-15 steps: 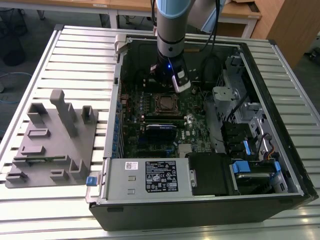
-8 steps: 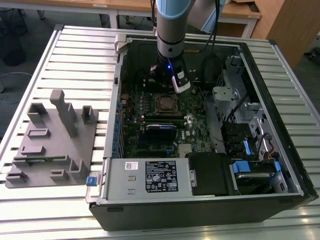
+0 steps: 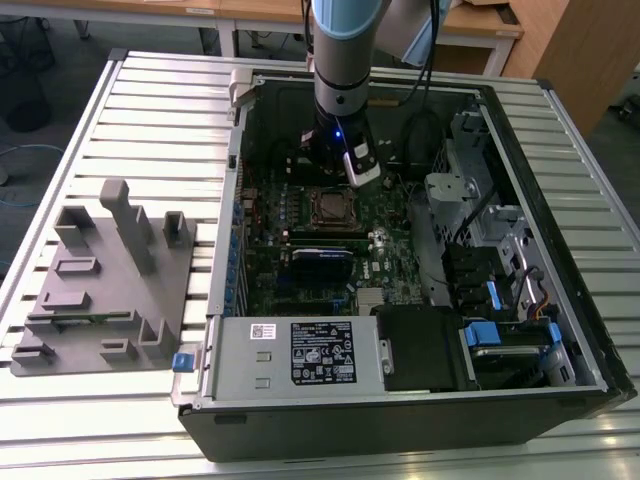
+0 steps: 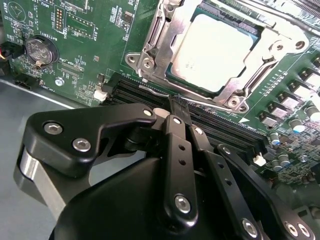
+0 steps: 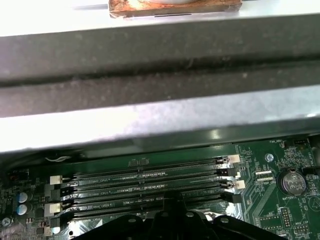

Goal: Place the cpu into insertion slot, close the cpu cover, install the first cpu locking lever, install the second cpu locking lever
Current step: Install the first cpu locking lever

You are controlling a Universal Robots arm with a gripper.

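Closed to a narrow point, the gripper (image 4: 177, 104) is seen in the second wrist view with its 2 black fingers (image 4: 175, 150) pressed side by side. The tips are lowered to the edge of the insertion slot (image 3: 330, 207) where it meets the memory slots (image 4: 127, 89); whether anything is pinched between the tips cannot be told. The cpu (image 4: 217, 50) is seated flat in the insertion slot, its dull grey top showing through the window of the cpu cover (image 4: 167, 37), which is folded down around it. 1 thin wire lever (image 4: 210, 103) is laid along the cover's edge on the memory-slot side, just beside the fingertips; whether it is latched cannot be judged. The insertion slot is set in the green circuit board (image 4: 100, 45), on which a round coin battery (image 4: 39, 50) is mounted well apart from it. In the first wrist view, the long memory slots are shown just ahead of the gripper's dark body, with a grey wall (image 5: 150, 55) beyond them. In the exterior view, the arm (image 3: 345, 50) is reached down into the open computer case (image 3: 400, 425), which is laid on a slatted table (image 3: 150, 90); a grey fixture block (image 3: 110, 270) is placed on the exterior view's left of the case.
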